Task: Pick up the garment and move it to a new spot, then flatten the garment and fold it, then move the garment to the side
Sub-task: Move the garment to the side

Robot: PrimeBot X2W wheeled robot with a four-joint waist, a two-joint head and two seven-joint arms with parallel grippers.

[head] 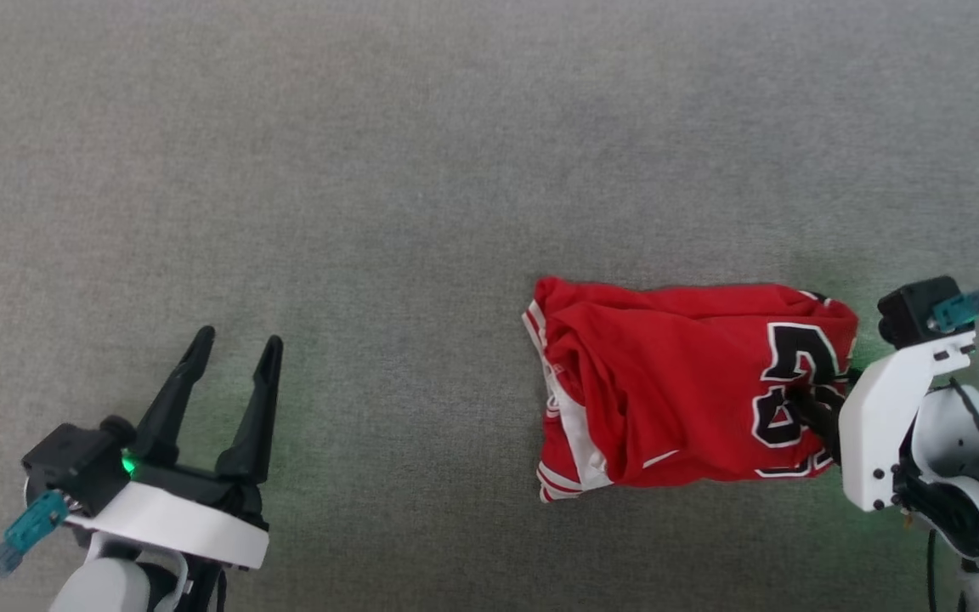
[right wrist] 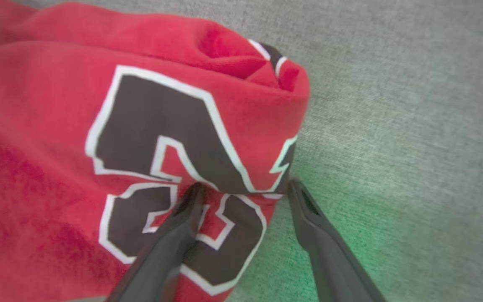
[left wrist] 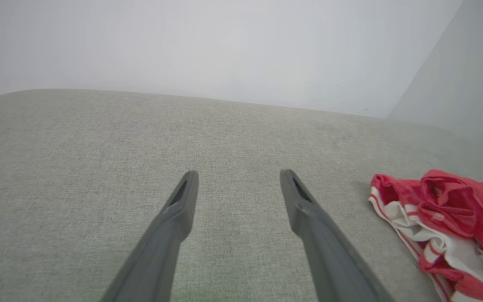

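One red garment, one grey fabric surface, two grippers.
The garment lies bunched right of centre in the head view; the left gripper, lower left, is spread and empty. The right wrist view adds that the right gripper is spread too (one finger on the dark lettering, one on bare surface).

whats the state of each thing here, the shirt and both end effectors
garment, folded into a compact bundle, lying on the grey surface, number print facing up
left end effector, open, empty, over bare surface apart from the garment
right end effector, open, one finger on the garment's printed edge, the other just beside that edge, not closed on it
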